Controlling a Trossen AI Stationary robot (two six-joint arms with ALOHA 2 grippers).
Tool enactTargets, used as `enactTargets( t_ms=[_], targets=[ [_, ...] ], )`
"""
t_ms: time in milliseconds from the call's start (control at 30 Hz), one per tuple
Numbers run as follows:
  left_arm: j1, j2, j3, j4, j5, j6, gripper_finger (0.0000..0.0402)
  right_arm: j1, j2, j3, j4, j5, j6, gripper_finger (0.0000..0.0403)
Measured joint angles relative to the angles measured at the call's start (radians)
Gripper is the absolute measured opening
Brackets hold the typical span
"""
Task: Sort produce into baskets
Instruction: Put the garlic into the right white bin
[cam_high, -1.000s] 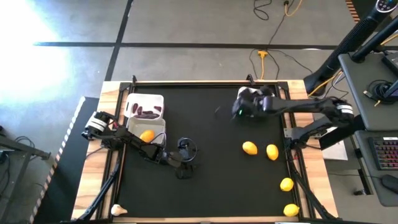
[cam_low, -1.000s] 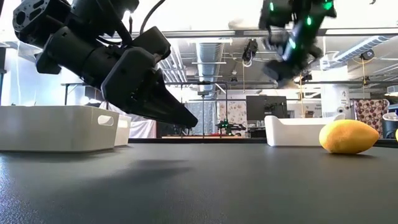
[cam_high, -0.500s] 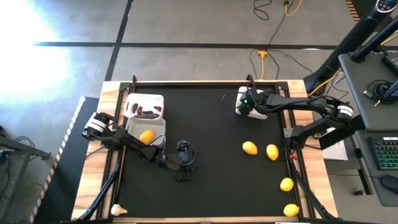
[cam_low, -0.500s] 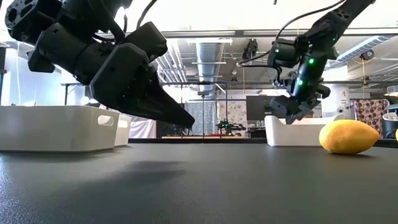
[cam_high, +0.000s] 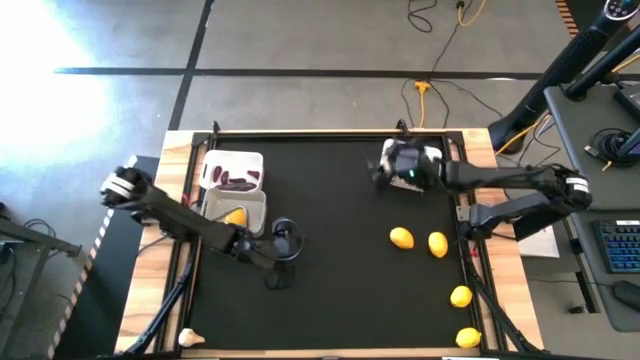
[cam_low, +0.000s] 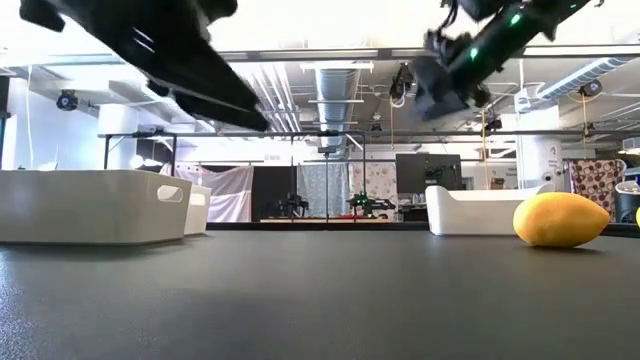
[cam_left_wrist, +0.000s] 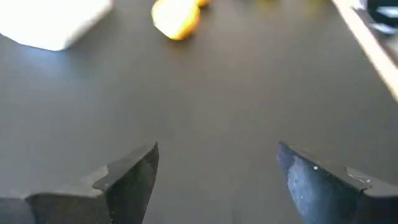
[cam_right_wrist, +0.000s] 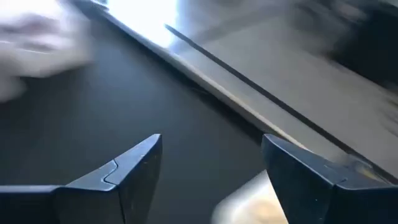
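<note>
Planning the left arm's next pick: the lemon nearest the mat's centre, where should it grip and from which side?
Judging from the high view, take the lemon across its short middle, from straight above. It lies flat, long axis roughly left-right, bare mat all round; its neighbour sits apart. The left gripper is open and empty.
</note>
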Motion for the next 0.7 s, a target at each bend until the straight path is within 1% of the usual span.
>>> enactTargets(
  t_ms=[67,133,200,233,333,433,500,567,633,700],
  targets=[
    [-0.012,-0.058,0.016,-0.133,0.124,-0.046,0.0309,0.104,0.003,-0.030,0.109,-0.003,-0.018,0.0261],
    [-0.031,-0.107,0.036,-0.245,0.240,-0.150,0.0309,0.209,0.023,-0.065,0.241,-0.008,-0.062,0.0257],
    [-0.055,-0.141,0.056,-0.342,0.327,-0.275,0.0309,0.307,0.064,-0.099,0.386,-0.008,-0.119,0.0252],
    [-0.074,-0.154,0.065,-0.379,0.352,-0.337,0.0309,0.349,0.090,-0.116,0.461,-0.008,-0.139,0.0250],
    [-0.130,-0.172,0.081,-0.450,0.361,-0.517,0.0309,0.447,0.188,-0.153,0.680,0.003,-0.159,0.0245],
    [-0.198,-0.171,0.098,-0.488,0.363,-0.685,0.0309,0.508,0.316,-0.164,0.877,0.009,-0.150,0.0241],
    [-0.247,-0.158,0.114,-0.521,0.394,-0.806,0.0309,0.545,0.412,-0.160,0.987,0.003,-0.184,0.0240],
    [-0.308,-0.139,0.131,-0.586,0.433,-0.973,0.0309,0.591,0.500,-0.135,1.040,-0.021,-0.235,0.0240],
    [-0.382,-0.109,0.150,-0.644,0.454,-1.152,0.0309,0.636,0.571,-0.097,1.036,-0.025,-0.248,0.0240],
    [-0.468,-0.073,0.175,-0.674,0.469,-1.285,0.0309,0.670,0.633,-0.056,1.034,-0.025,-0.260,0.0238]
  ],
)
